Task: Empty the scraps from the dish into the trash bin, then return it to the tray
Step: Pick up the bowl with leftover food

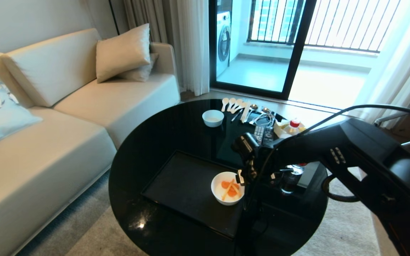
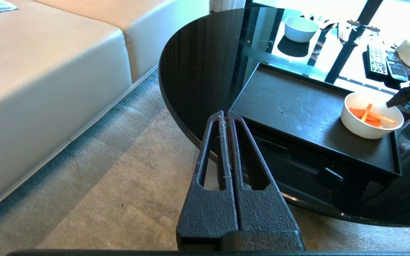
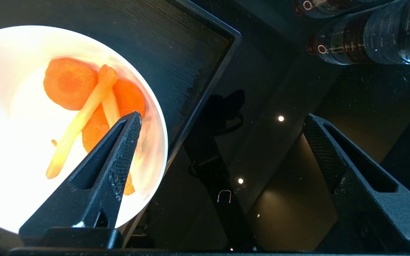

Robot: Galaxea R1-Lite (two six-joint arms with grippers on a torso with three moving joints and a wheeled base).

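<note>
White dish [image 1: 227,188] sits on tray [image 1: 180,185] near its right edge, scraps [image 1: 230,188] inside, nothing emptied. Right gripper [image 3: 222,122] spread wide over its rim, no grasp. Left gripper [image 2: 226,121] pressed together, parked. Everything left.

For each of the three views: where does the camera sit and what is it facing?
Head: high, looking down at the tray and dish; right arm shows.
Left wrist: off the table's edge, behind the shut left gripper, facing the tray.
Right wrist: above the dish's rim, behind the open right gripper.
All share the dish.
</note>
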